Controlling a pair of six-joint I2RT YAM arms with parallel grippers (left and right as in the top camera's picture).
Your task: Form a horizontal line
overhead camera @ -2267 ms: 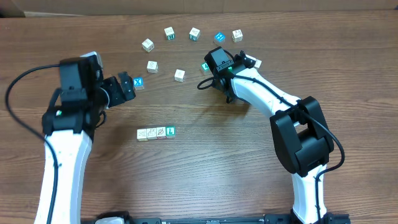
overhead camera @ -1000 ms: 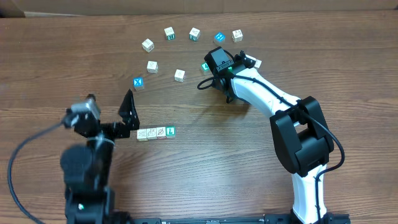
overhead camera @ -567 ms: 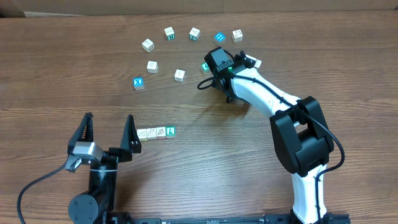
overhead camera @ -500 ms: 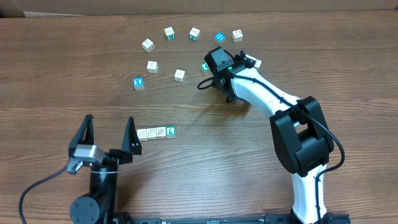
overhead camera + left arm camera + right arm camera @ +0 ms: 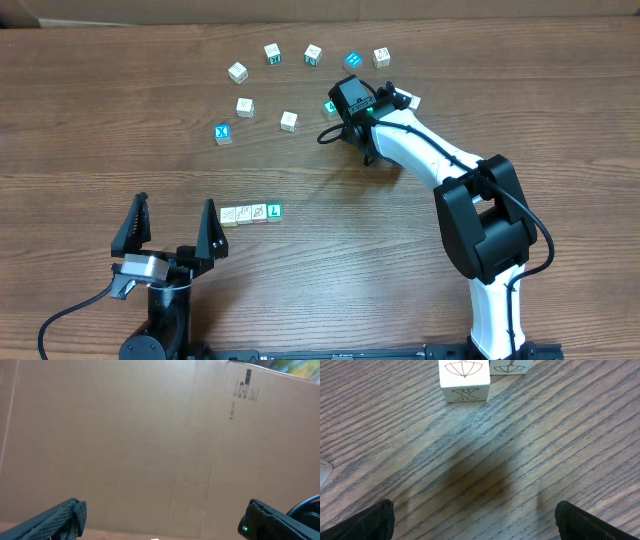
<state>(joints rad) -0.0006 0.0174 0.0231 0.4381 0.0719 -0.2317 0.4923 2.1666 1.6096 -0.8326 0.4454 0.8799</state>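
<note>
Left gripper (image 5: pixel 174 204) of mine stood wide apart and empty at the near left of the table (image 5: pixel 400 290), one finger (image 5: pixel 210 222) high above the table and only looking beside the pale yellow end cube (image 5: pixel 228 216) of the horizontal line (image 5: pixel 251 213) from overhead, so I judged a rightward swing at this height would pass well above that row.

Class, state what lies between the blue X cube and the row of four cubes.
Nothing: the overhead view shows only bare table between the blue X cube and the row of four cubes.

I drew the left gripper (image 5: pixel 175 200) back from beside the blue X cube (image 5: pixel 222 133) to the worktop's (image 5: pixel 330 270) near edge, high up and left of the cube line (image 5: pixel 251 213).
</note>
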